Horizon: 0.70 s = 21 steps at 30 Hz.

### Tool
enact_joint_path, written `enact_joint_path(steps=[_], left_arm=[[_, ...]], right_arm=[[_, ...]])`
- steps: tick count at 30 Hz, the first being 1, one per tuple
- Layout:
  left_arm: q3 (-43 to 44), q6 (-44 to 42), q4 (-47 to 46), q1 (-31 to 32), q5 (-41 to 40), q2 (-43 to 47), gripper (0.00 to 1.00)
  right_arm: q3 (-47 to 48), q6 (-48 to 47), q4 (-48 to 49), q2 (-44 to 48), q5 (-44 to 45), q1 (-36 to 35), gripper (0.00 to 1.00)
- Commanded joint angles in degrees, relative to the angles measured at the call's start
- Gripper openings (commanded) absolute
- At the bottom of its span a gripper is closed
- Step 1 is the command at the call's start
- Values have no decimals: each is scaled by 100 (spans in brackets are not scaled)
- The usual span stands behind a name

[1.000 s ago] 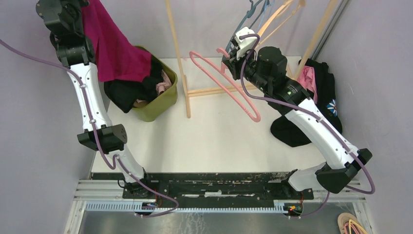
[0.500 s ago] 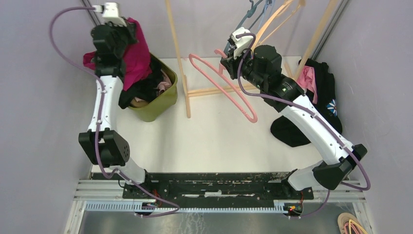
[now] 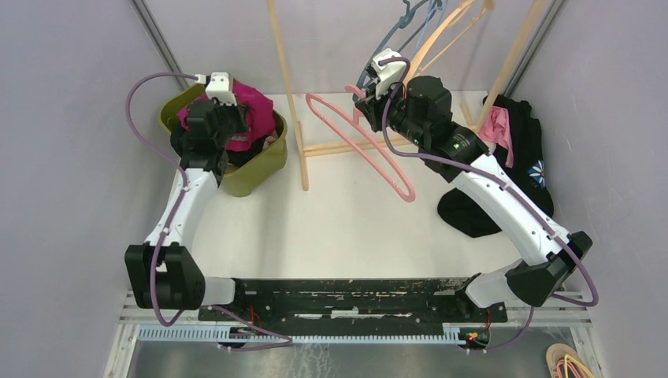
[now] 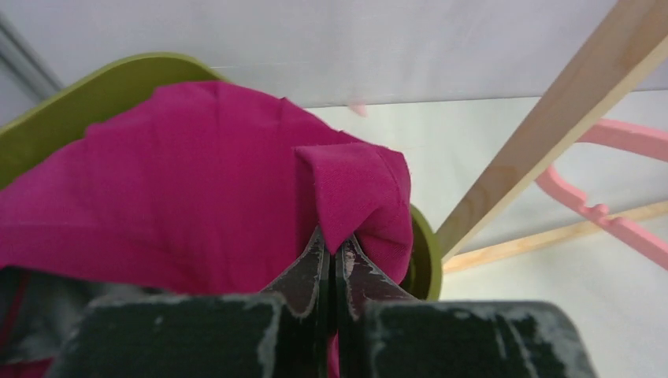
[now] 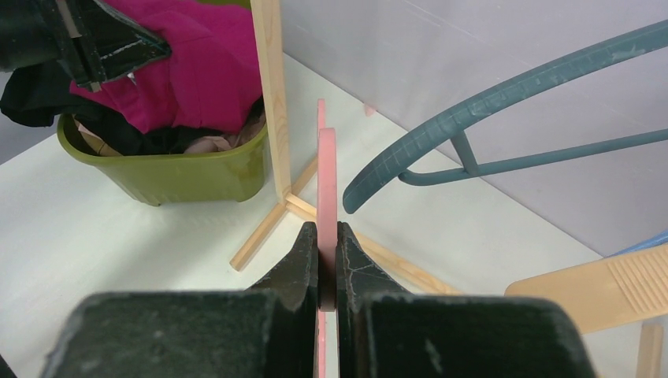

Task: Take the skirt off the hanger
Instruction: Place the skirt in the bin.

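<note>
Our left gripper (image 4: 335, 244) pinches the skirt (image 4: 181, 181) over the bin (image 3: 264, 161), at the table's (image 3: 346, 228) far-left corner. Our right gripper (image 5: 327, 236) clamps the hanger (image 5: 327, 173).

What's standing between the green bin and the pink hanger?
A wooden rack post, between green bin and pink hanger; the top view shows it.

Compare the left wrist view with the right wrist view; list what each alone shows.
Left wrist only: the pinched fold of the skirt up close. Right wrist only: the right gripper shut on the pink hanger, plus a teal hanger. Both: left gripper, skirt, green bin, wooden post, pink hanger.
</note>
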<state>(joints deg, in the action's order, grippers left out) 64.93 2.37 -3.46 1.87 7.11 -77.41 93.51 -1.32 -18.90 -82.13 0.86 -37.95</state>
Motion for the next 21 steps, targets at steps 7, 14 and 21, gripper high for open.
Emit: enact_joint_path(steps=[7, 14, 21], left_arm=[[-29, -685, 196, -341, -2200, -344, 4], [233, -420, 762, -459, -1911, -290, 48], [962, -637, 1168, -100, -871, 114, 58]], right_arm=[[735, -52, 324, -173, -68, 25, 1], [950, -37, 413, -292, -124, 22, 1], [1338, -9, 617, -584, 77, 19, 1]])
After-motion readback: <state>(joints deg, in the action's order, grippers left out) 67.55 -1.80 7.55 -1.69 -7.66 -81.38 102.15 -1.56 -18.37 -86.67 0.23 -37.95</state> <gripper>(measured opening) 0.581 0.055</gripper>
